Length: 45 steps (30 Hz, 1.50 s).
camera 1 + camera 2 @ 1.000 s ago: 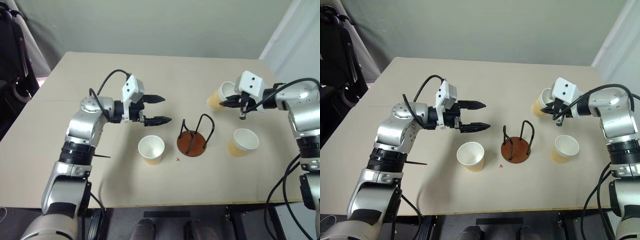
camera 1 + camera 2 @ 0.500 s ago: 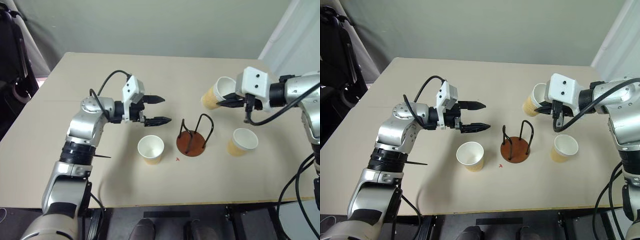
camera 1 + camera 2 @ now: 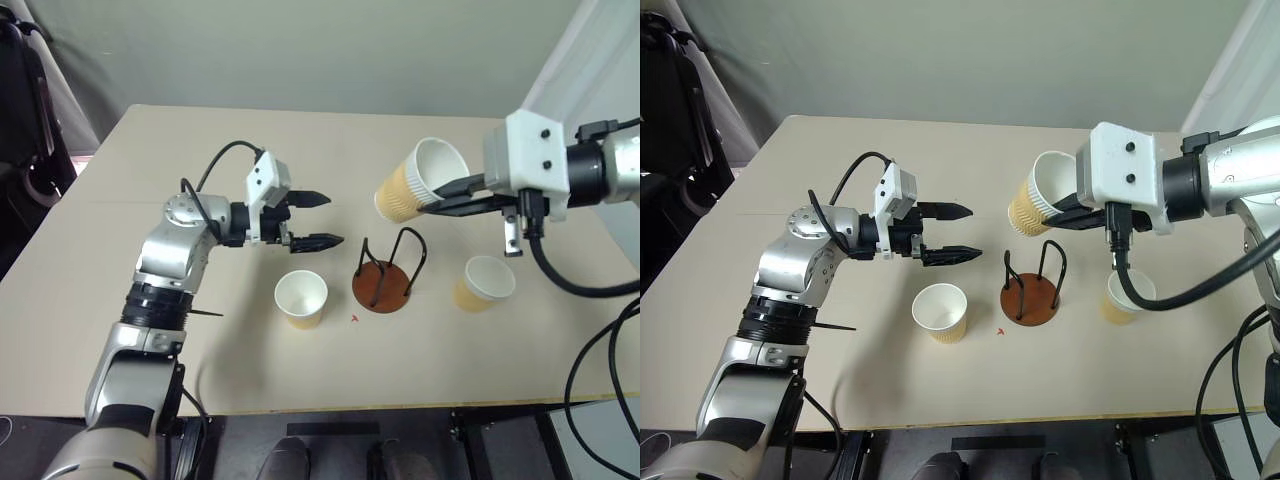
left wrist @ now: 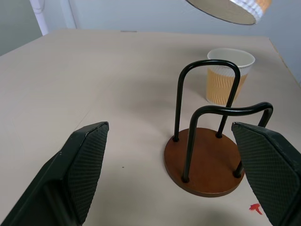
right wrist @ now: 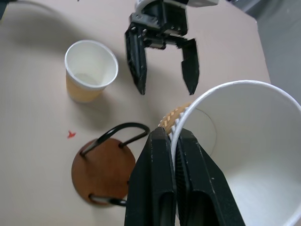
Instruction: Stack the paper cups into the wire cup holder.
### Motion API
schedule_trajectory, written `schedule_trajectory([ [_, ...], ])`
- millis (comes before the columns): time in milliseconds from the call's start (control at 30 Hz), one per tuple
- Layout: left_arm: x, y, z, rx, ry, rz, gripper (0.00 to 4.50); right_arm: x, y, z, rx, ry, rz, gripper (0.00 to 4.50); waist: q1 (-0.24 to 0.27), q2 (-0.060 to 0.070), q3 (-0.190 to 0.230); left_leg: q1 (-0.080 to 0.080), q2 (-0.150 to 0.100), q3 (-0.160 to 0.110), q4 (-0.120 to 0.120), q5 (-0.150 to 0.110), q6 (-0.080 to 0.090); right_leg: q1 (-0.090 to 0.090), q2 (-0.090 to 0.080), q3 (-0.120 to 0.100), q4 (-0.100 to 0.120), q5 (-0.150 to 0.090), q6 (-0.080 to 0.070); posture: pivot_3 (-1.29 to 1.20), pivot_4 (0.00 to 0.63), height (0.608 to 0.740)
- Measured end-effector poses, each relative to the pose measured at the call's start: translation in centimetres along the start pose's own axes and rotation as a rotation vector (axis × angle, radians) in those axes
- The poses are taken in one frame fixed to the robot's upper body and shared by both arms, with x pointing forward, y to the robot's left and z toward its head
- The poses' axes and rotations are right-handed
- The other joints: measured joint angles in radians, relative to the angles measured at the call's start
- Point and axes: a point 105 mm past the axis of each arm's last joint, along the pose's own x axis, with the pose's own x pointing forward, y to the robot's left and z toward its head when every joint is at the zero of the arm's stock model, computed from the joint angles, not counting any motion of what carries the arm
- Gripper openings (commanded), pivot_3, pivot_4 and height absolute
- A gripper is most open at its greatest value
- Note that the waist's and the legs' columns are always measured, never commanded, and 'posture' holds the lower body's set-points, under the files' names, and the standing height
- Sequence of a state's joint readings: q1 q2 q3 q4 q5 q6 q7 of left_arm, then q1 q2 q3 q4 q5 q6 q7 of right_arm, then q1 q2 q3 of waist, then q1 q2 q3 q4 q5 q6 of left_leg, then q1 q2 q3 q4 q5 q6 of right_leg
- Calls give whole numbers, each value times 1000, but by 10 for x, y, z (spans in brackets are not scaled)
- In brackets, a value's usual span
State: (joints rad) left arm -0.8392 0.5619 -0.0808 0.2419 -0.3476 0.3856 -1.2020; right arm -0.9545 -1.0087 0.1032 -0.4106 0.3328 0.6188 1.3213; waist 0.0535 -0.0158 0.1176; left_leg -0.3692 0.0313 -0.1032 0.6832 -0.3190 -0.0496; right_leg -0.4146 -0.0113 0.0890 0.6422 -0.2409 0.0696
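Paper cups are the story at this bench: one (image 3: 410,184) hangs in the air, its wall pinched at the rim by my right jaws (image 3: 462,190), tilted with its mouth toward the bench's right edge. It rides above and slightly behind the wire cup holder (image 3: 384,277), which stands empty near the middle of the bench, toward the front edge. A second cup (image 3: 302,298) stands upright just left of the holder; a third (image 3: 485,282) stands upright to its right. Neither touches the holder.

My right jaws are closed tight on the lifted cup, one finger inside the rim and one outside, as the right wrist view shows. My left jaws (image 3: 316,219) hover wide apart, holding nothing, behind the left-hand cup and pointing toward the holder.

To do this step well, I judge the cup must first be brought upright, its base centred between the black wire loops over the reddish disc. It should then go straight down, so the ribbed wall slips inside the wires rather than catching on a loop top. The holder looks light, so a sideways knock could shift or tip it. Release should wait until the base rests on the disc.
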Motion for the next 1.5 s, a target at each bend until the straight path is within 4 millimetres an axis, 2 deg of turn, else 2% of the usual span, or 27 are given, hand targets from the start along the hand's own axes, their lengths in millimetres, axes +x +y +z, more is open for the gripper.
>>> schedule_trajectory([
  [233, 0, 1, -1, 2, 2, 2, 4500, 7, 11, -14, -25, 59, 56, 18, 0, 0, 0, 0, 0, 0, 0, 0, 0, 0, 0, 0, 0, 0, 0, 0, 150, 740],
  [700, -1, 1, -1, 4, 5, 9, 4500, 16, 25, -19, -62, 69, 120, 18, 0, 0, 0, 0, 0, 0, 0, 0, 0, 0, 0, 0, 0, 0, 0, 0, 150, 740],
  [1100, -1, 2, -1, 6, 7, 13, 4500, 23, 31, -34, -89, 119, 139, 18, 0, 0, 0, 0, 0, 0, 0, 0, 0, 0, 0, 0, 1, 0, 0, 0, 150, 740],
  [1233, -1, 2, -1, 6, 9, 15, 4500, 24, 31, -34, -91, 117, 141, 921, 0, 0, 0, 0, 0, 0, 0, 0, 0, 0, 0, 0, 1, 0, 0, 0, 150, 740],
  [1467, -1, 2, -2, 6, 10, 16, 4500, 29, 32, -31, -88, 83, 140, 3471, -1, 0, 0, 0, 0, 0, 0, 0, 0, 0, 0, 0, 1, 0, 0, 0, 150, 740],
  [1500, -1, 2, -2, 7, 10, 16, 4500, 30, 32, -30, -83, 73, 139, 3471, -1, 0, 0, 0, 0, 0, 0, 0, 0, 0, 0, 0, 1, 0, 0, 0, 150, 740],
])
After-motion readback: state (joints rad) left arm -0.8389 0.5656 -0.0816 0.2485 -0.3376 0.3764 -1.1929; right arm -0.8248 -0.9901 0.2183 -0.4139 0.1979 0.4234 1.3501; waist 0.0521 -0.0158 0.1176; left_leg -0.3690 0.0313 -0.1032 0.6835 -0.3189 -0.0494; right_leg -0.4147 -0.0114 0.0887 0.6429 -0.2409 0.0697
